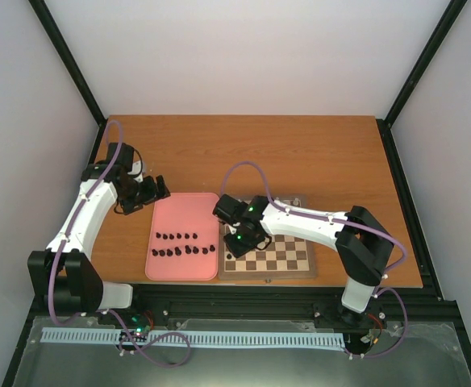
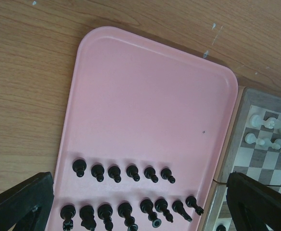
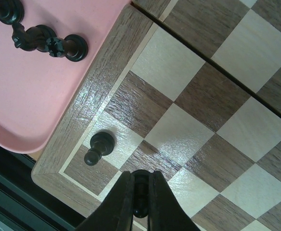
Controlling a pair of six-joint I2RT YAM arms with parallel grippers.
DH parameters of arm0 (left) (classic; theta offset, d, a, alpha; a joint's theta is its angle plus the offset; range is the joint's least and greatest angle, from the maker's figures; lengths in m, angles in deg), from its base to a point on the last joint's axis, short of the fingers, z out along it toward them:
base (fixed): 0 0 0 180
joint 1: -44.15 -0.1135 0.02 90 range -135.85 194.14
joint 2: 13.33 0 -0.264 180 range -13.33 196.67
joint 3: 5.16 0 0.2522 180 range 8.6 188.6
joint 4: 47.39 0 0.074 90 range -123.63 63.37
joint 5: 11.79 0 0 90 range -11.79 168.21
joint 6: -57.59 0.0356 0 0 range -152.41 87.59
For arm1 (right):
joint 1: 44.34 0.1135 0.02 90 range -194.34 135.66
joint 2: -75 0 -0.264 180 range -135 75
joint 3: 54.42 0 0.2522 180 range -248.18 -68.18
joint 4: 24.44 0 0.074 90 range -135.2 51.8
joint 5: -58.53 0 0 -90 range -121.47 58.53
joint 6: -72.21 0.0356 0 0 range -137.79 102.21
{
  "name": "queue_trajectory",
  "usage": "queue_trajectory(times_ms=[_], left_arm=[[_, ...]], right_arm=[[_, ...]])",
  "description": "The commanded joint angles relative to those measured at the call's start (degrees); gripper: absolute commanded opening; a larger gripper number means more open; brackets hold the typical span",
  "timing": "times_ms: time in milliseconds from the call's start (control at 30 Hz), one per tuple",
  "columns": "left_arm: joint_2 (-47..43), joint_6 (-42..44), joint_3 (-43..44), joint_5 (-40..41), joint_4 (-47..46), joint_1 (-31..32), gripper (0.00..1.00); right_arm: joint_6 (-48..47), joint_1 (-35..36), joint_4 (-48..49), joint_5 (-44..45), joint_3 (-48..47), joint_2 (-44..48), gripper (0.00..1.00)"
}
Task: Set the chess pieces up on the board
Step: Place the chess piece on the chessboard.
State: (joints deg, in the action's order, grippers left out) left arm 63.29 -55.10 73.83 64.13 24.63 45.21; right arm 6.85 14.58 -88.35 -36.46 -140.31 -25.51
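Closest to the lens in the right wrist view, the right gripper [image 3: 141, 177] has its fingers pressed together on a small black piece [image 3: 140, 204], gripped by its upper part so that the base can meet the wood first. It hangs low over the board [image 3: 102, 82], just inside the near left corner. One black pawn [image 3: 99, 147] stands upright there, on the light square in the second row from the board's near edge, against the left border. The carried piece looks meant for the square beside it, which would continue a pawn row.

The board lies at the near edge of the worktop [image 1: 324, 153], and its left side touches the pink tray [image 2: 145, 96]. The rest of the black chess pieces [image 2: 133, 172] wait in two neat rows along the tray's near end, six in one and eight in the other. They are spaced apart, likely so fingers can close on one without knocking its neighbour. White pieces [image 2: 270, 132] already stand at the board's far side.

The left gripper [image 2: 139, 192] hovers over the tray with its fingers spread wide and nothing between them. It keeps well away from the board, which leaves the right arm room to work.
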Motion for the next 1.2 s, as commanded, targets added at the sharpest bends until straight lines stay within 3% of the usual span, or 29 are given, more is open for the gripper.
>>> queue_trajectory(times_ms=[0,567,1167], left_arm=[[-0.8,-0.5,-0.1,-0.7,-0.8,-0.3,1.00],[-0.6,-0.4,0.2,-0.5,-0.5,-0.3,1.00],[-0.5,-0.4,0.1,-0.6,-0.7,-0.3,1.00]], right_arm=[[-0.1,0.5,0.5,-0.2,0.6,-1.3,0.06],[-0.5,0.6,0.8,-0.3,1.3,-2.7,0.07],[-1.1,0.7,1.0,-1.4,1.2,-3.3,0.16]])
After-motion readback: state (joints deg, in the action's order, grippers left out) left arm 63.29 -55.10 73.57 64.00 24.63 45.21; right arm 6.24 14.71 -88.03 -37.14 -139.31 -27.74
